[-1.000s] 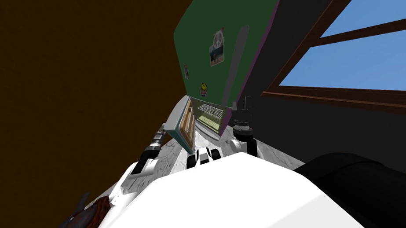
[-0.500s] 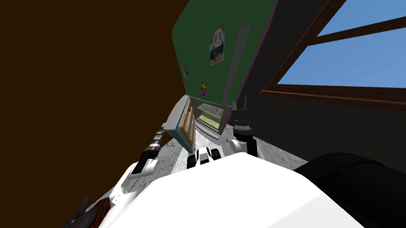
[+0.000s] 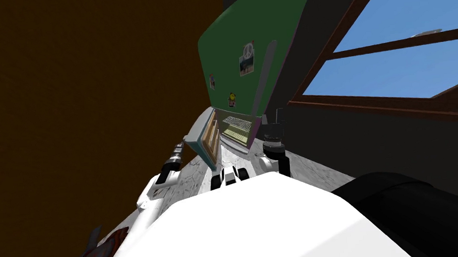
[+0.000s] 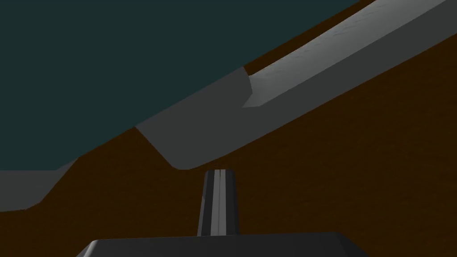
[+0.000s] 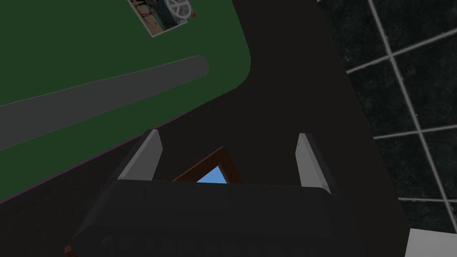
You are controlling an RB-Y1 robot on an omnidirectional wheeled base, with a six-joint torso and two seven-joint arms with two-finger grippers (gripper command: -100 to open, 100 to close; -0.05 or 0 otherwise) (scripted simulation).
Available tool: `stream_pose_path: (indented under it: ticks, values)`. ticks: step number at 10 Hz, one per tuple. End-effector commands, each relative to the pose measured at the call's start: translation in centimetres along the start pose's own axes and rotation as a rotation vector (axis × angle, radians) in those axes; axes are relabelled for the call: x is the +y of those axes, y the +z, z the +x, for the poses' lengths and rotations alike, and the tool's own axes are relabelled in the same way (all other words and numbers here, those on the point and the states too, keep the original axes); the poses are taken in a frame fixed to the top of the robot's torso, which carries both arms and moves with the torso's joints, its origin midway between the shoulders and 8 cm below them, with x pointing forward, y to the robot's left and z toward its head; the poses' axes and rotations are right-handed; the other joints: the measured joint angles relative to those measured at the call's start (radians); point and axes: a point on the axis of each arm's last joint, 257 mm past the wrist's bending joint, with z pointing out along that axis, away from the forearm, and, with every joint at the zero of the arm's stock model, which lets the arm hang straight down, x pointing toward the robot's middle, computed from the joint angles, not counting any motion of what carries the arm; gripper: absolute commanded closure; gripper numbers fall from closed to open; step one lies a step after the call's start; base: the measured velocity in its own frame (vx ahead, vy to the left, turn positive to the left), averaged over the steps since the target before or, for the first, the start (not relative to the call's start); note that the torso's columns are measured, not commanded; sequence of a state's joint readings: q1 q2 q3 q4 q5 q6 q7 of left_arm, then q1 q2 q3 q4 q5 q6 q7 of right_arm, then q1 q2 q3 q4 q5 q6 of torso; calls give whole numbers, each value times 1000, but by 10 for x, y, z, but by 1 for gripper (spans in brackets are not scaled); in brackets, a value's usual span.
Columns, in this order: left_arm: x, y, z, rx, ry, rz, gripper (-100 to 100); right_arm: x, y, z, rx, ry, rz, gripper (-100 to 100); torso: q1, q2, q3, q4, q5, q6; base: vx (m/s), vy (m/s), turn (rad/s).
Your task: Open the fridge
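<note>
Left gripper (image 4: 218, 172): fingers pressed together, empty; grey handle (image 4: 201, 134) of teal door (image 4: 89, 67) just beyond tips.
Right gripper (image 5: 227, 140): fingers spread, empty; green door (image 5: 67, 49) beyond one finger.

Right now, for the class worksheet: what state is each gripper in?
Left gripper: shut, holding nothing.
Right gripper: open, empty.

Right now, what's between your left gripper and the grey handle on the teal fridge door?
Nothing. In the left wrist view the shut left gripper has its tips right at the grey handle of the teal fridge door; the stretch is bare.
</note>
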State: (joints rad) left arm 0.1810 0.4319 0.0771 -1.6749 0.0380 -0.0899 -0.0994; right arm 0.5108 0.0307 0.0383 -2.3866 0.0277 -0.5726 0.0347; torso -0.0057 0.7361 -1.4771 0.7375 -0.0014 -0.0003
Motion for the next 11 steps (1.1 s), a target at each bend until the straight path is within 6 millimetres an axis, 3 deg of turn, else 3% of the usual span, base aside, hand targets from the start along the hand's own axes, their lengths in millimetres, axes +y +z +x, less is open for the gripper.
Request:
stream_pose_path:
  ticks: [1,3,8,9,11]
  values:
    - [0,18,-10,-47,17,1,100,0,0,0,0,0,0,0,-3,-2,-1,0,-1,0,-99,143,-230]
    - [1,34,-10,-50,11,-2,100,0,0,0,0,0,0,0,11,4,3,2,3,1,-94,140,-72]
    - [2,68,-17,-116,23,-12,100,0,0,0,0,0,0,0,-3,-2,-1,-1,-1,1,-77,121,-110]
    - [1,74,-16,-114,19,-11,100,0,0,0,0,0,0,0,3,0,0,1,0,8,-148,159,-172]
    - [3,86,-12,-110,10,-21,100,0,0,0,0,0,0,0,4,-2,-2,0,1,2,-40,80,6]
